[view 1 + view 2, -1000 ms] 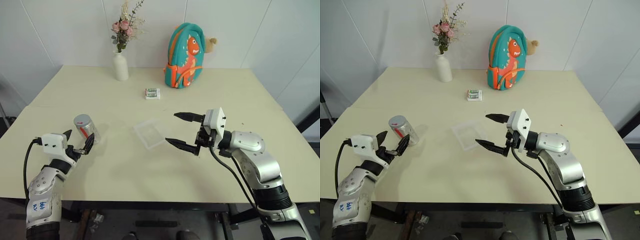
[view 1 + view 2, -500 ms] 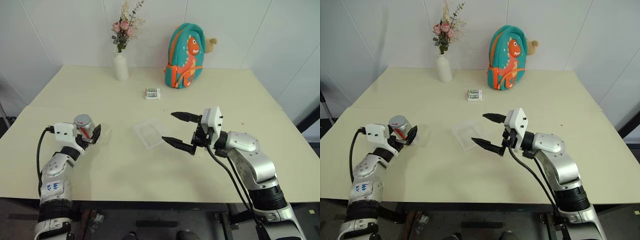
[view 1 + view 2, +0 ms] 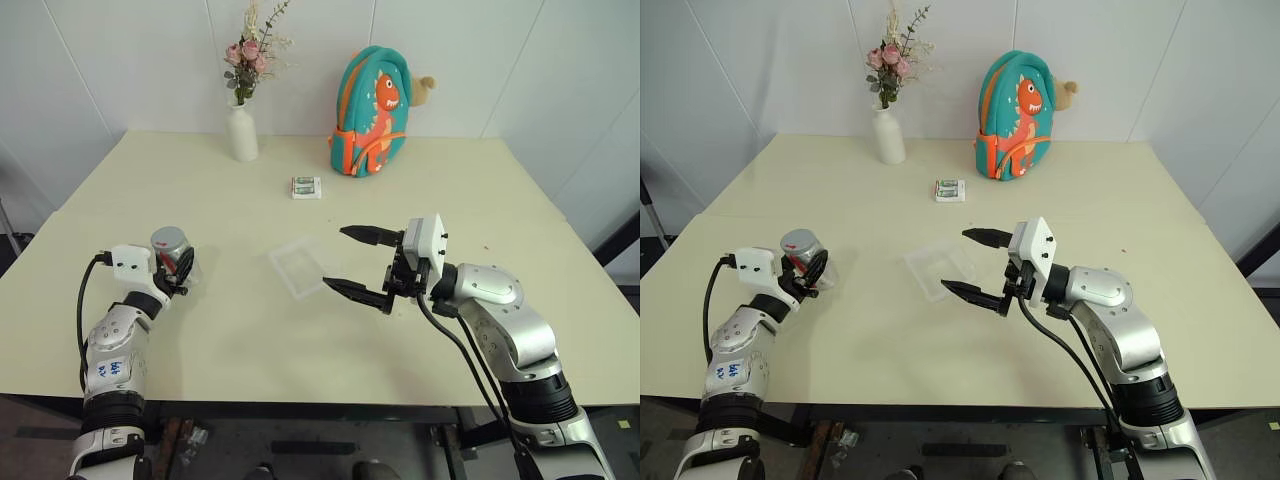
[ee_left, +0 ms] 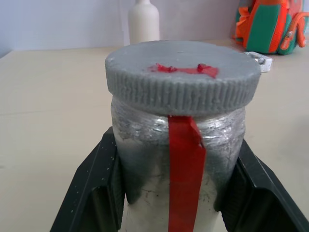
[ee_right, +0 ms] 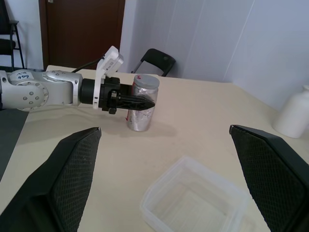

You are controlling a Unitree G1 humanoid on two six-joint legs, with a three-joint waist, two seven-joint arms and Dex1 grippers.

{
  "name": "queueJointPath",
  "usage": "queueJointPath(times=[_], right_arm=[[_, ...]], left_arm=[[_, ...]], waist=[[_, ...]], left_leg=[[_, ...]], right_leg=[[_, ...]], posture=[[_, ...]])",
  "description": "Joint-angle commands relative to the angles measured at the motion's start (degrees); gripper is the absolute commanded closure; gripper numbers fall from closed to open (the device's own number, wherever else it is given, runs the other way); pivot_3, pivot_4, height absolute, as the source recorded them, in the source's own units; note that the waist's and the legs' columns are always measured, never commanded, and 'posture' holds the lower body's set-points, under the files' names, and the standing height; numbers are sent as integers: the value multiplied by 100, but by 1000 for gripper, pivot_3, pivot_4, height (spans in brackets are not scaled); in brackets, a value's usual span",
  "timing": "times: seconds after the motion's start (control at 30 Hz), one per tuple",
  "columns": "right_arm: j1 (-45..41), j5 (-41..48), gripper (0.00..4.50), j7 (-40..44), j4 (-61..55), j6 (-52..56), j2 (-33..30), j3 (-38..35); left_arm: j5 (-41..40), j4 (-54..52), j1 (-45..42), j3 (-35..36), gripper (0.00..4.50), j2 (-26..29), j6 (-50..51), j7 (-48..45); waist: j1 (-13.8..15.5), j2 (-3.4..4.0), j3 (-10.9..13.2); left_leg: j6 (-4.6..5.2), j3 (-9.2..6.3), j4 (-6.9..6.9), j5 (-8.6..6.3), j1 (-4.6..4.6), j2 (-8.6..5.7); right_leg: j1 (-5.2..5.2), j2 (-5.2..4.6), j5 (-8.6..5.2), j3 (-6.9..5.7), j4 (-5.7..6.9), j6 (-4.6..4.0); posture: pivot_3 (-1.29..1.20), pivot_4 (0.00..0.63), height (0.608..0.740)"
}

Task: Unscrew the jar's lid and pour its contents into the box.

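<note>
Left wrist view: left gripper (image 4: 176, 193) clamps the jar (image 4: 178, 159) below its lid (image 4: 182, 76). Right gripper (image 3: 352, 262) hangs wide open above the box (image 3: 298, 266). Best to hold the jar steady and upright while the right fingers close squarely around the lid.

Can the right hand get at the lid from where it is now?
Probably yes: the right hand is open, the lid is exposed above the left hand's grip on the jar, with the box between.

Far edge – vase (image 3: 241, 135), backpack (image 3: 368, 100) – packet (image 3: 305, 187) nearer

Jar (image 3: 172, 253) left of box (image 3: 301, 266) — vase (image 3: 241, 134) behind.
</note>
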Motion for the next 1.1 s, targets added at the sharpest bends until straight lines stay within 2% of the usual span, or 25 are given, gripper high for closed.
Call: queueJointPath(times=[0.03,0.17,0.27,0.33,0.47,0.63,0.93,1.03,1.1], right_arm=[[-237,333,0,-215,-356,350,4,-205],[-604,471,0,-518,-570,1083,52,-9],[-922,676,0,-831,-569,1704,257,56],[-1247,849,0,-962,-475,2062,520,123],[-1619,563,0,-1208,-51,2181,880,366],[-1565,438,0,-1203,-23,2231,881,555],[-1528,418,0,-1332,-1,2344,921,462],[-1528,450,605,-1389,55,2368,971,426],[-1516,399,1258,-1383,99,2305,980,448]], left_arm=[[-397,-1397,-154,-221,2474,421,525,-641],[-1125,-2723,86,-786,2474,932,1905,-1719],[-1395,-3095,154,-1064,2474,1082,2424,-2136],[-1406,-3063,37,-1282,2474,1003,2481,-2380],[-1387,-2884,-349,-1672,2474,727,2669,-2618],[-1287,-2846,-561,-1844,2474,451,2644,-2664],[-1257,-2832,-606,-1835,2474,344,2689,-2681],[-1249,-2821,-624,-1829,2474,327,2676,-2676],[-1229,-2806,-644,-1840,2474,318,2656,-2685]], waist=[[-2,-2,1],[-30,0,1],[-58,5,-1],[-101,5,-1],[-142,5,0],[-136,5,0],[-152,5,0],[-148,5,0],[-150,5,0]], left_leg=[[0,0,-1,0,-4,0],[-2,1,-10,-1,-2,1],[-2,1,-17,-1,4,2],[-2,0,-16,-1,5,4],[0,0,-14,0,3,4],[5,0,-18,-5,-7,3],[10,1,-19,-10,-8,4],[10,0,-17,-10,-8,4],[10,0,-18,-10,-8,4]], right_leg=[[-3,0,0,0,0,0],[-6,0,-1,1,0,-2],[-5,0,-6,1,0,-8],[-6,2,-8,1,4,-12],[-8,2,-8,1,5,-13],[-14,2,-11,1,-3,-6],[-24,2,-20,1,8,-7],[-23,2,-20,1,8,-7],[-23,2,-20,1,8,-7]], posture=[[0,150,740],[0,150,740],[0,150,740],[0,150,740],[0,150,740],[0,150,740],[0,150,740],[0,150,740],[0,150,740]])
